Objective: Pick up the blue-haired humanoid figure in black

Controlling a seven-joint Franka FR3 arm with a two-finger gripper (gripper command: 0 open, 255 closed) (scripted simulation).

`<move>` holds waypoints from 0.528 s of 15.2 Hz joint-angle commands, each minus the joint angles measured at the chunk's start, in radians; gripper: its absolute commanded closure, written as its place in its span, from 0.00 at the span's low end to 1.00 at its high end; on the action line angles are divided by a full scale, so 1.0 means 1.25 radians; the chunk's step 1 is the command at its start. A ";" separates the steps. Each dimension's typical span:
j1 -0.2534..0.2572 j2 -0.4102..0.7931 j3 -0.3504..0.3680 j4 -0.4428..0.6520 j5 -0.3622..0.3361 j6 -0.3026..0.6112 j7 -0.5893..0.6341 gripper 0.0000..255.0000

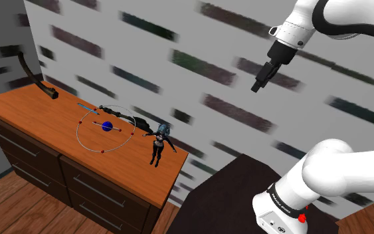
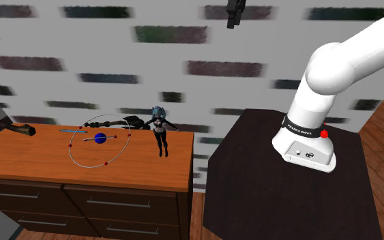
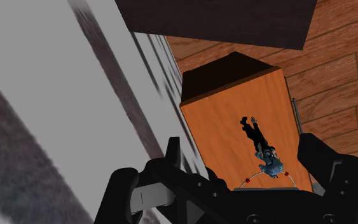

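Shoulder view: gripper [image 1: 256,86] high beside striped wall, fingers spread wide, nothing between; blue-haired figure [image 1: 160,142] in black stands on wooden dresser [image 1: 32,114] top, near corner, beside wire ring [image 1: 86,138]

Between the fingers [image 3: 327,167] in the wrist view, the wire ring [image 3: 257,173] is mostly hidden behind the black body [image 3: 234,203] that carries them, the face of the blue-haired figure [image 3: 262,141] is too small to tell, and the near end of the table [image 3: 222,127] disappears behind the same body.
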 commanded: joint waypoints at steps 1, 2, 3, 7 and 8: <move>0.000 0.000 0.000 0.000 0.000 0.000 0.000 0.00; 0.005 0.019 0.007 -0.007 0.005 0.025 0.002 0.00; 0.010 0.039 0.014 -0.012 0.009 0.049 0.005 0.00; 0.029 0.129 0.042 -0.024 0.026 0.146 0.013 0.00; 0.033 0.153 0.049 -0.024 0.029 0.170 0.015 0.00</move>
